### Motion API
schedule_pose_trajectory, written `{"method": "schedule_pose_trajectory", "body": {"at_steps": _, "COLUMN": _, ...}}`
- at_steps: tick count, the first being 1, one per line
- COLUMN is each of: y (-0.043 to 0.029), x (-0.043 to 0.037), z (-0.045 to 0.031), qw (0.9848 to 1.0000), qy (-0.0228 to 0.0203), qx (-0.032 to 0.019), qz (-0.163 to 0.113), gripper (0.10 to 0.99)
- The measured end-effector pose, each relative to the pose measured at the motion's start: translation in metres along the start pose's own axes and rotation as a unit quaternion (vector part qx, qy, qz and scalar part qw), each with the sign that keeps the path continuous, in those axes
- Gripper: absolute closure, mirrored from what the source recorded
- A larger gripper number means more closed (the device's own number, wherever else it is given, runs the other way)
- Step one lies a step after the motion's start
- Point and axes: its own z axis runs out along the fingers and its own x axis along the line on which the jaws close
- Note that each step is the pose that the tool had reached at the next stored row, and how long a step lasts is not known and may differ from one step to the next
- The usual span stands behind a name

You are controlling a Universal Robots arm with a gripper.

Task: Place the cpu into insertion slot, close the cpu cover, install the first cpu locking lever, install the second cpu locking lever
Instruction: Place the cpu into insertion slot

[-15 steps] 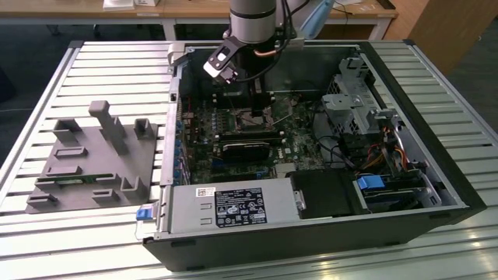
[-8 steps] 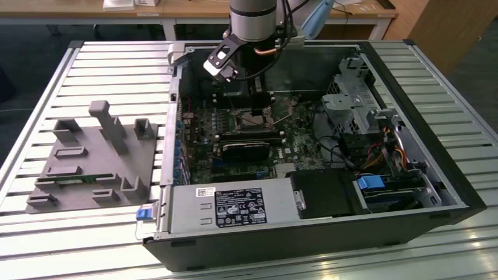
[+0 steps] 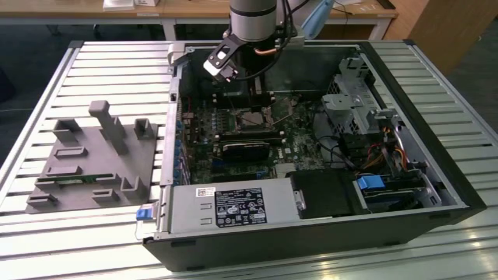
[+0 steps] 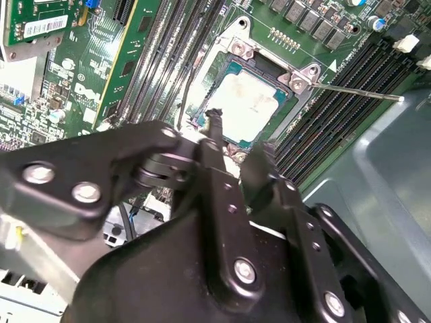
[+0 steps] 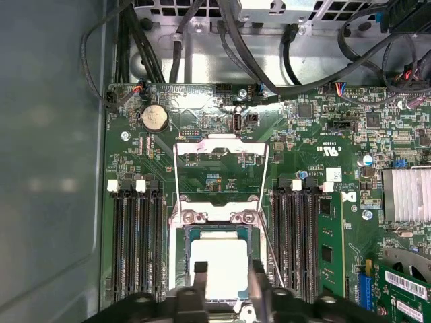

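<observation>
- A slatted metal table [image 3: 101, 70] carries an open computer case [image 3: 327, 239] lying on its side, with wooden desks behind it.
- On the table, at the exterior view's left of the case, sits a grey fixture tray [image 3: 86, 169] with upright pegs.
- The arm reaches down into the case from the far side, and the gripper [image 5: 229, 266] hangs over the middle of the green motherboard [image 5: 316, 148].
- In the first wrist view its two black fingers [image 5: 200, 276] stand apart, about as wide as the chip below them, with nothing clamped between.
- The cpu [image 5: 220, 268] lies flat in the insertion slot [image 5: 219, 232]. Its dull silver top faces up and the slot's dark frame shows around its edges.
- The cpu cover [image 5: 221, 147] is swung open. Its thin silvery frame stands away from the slot on the hinge side, and the board shows through its window.
- In the second wrist view a thin metal locking lever [image 4: 357, 91] sticks out sideways from the slot's corner, unlatched.
- Black memory slots [image 5: 138, 249] run along both sides of the slot.
- A round coin battery [image 5: 153, 118] sits beyond the open cover.
</observation>
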Motion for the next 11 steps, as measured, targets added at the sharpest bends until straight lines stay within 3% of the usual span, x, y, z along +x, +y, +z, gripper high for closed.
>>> {"method": "schedule_pose_trajectory", "body": {"at_steps": 1, "y": 0.0, "x": 0.0, "z": 0.0, "qw": 1.0, "qy": 0.0, "qx": 0.0, "qz": 0.0, "gripper": 0.784}}
{"method": "schedule_pose_trajectory", "body": {"at_steps": 3, "y": 0.0, "x": 0.0, "z": 0.0, "qw": 1.0, "qy": 0.0, "qx": 0.0, "qz": 0.0, "gripper": 0.784}}
{"method": "schedule_pose_trajectory", "body": {"at_steps": 5, "y": 0.0, "x": 0.0, "z": 0.0, "qw": 1.0, "qy": 0.0, "qx": 0.0, "qz": 0.0, "gripper": 0.906}}
{"method": "schedule_pose_trajectory", "body": {"at_steps": 6, "y": 0.0, "x": 0.0, "z": 0.0, "qw": 1.0, "qy": 0.0, "qx": 0.0, "qz": 0.0, "gripper": 0.906}}
{"method": "schedule_pose_trajectory", "body": {"at_steps": 7, "y": 0.0, "x": 0.0, "z": 0.0, "qw": 1.0, "qy": 0.0, "qx": 0.0, "qz": 0.0, "gripper": 0.965}}
{"method": "schedule_pose_trajectory", "body": {"at_steps": 11, "y": 0.0, "x": 0.0, "z": 0.0, "qw": 1.0, "qy": 0.0, "qx": 0.0, "qz": 0.0, "gripper": 0.984}}
